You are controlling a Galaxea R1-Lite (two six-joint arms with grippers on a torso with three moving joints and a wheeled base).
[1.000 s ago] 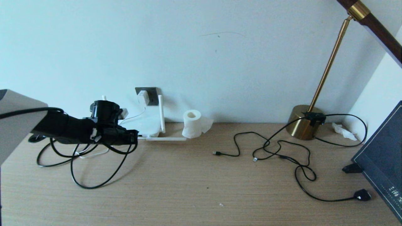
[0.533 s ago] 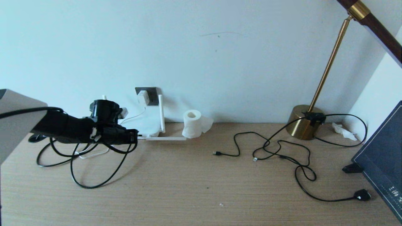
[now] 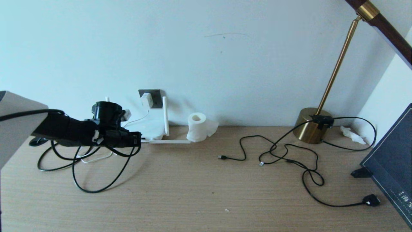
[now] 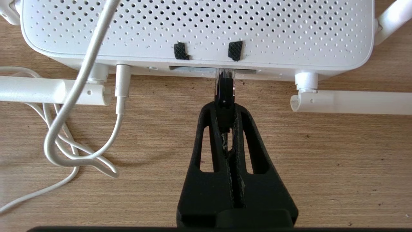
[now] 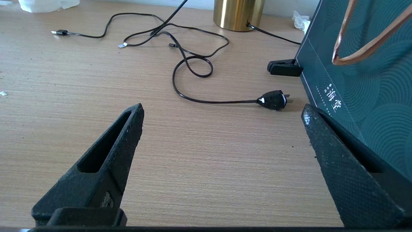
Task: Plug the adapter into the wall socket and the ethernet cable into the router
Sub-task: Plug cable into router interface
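The right gripper (image 5: 222,167) hung idle with its jaws spread. The left gripper (image 4: 225,106) pinched the ethernet cable (image 4: 224,93), its plug tip at the router (image 4: 196,32) port, seemingly not yet fully seated. Beyond, the adapter (image 3: 146,100) already sat in the wall socket (image 3: 156,96).

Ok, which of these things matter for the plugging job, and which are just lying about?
Job: adapter in wall socket; ethernet cable, gripped in the left pincer at the router.

Lying about: toilet roll, brass lamp and its plug, USB cords, dark box, open right pincer.
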